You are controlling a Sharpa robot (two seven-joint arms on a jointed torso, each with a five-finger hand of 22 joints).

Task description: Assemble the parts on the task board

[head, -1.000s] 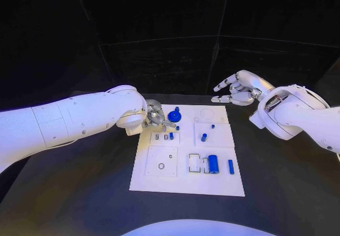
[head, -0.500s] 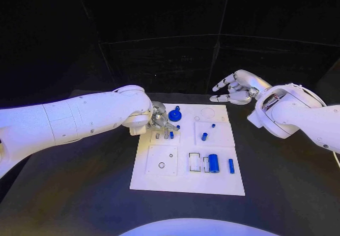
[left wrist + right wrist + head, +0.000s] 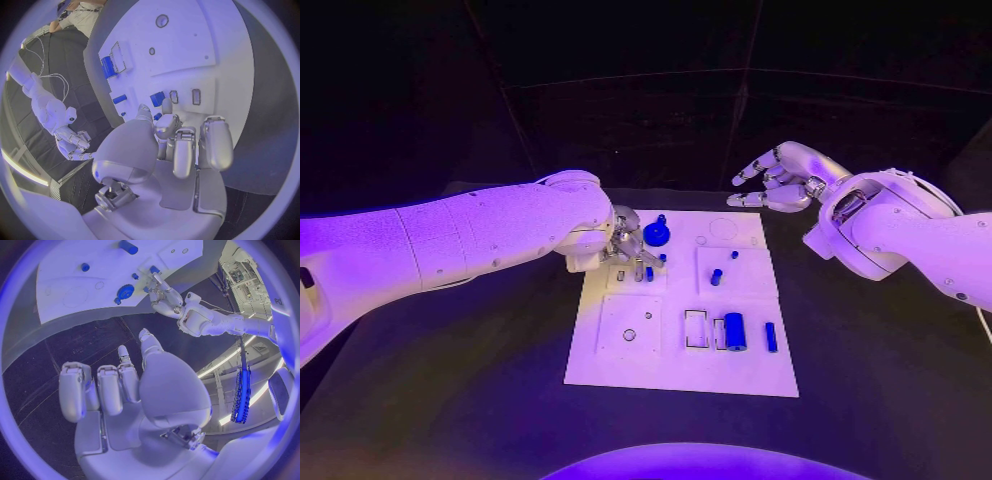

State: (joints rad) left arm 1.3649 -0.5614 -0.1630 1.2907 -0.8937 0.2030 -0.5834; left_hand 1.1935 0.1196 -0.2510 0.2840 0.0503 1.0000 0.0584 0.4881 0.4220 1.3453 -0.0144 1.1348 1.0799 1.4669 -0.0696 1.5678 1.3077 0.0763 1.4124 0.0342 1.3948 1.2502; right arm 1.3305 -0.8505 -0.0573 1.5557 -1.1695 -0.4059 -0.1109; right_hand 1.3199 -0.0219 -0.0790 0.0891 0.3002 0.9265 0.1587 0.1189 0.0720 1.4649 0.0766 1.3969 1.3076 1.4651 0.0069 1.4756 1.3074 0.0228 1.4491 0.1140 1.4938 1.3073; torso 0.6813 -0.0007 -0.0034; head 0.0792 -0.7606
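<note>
With left hand (image 3: 623, 243) fingers curled at a small blue peg (image 3: 649, 273) on the white task board (image 3: 678, 372), grasp undeterminable, seating appears next; right hand (image 3: 782, 176) hovers open.

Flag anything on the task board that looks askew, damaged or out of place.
Nothing stands out. The task board lies flat and looks intact, and its blue parts sit on it. The left robot hand is down among them; the right robot hand hovers open beyond the board.

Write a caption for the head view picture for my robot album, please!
Left silver hand reaches onto the white task board among small blue parts; right silver hand hovers open.
</note>
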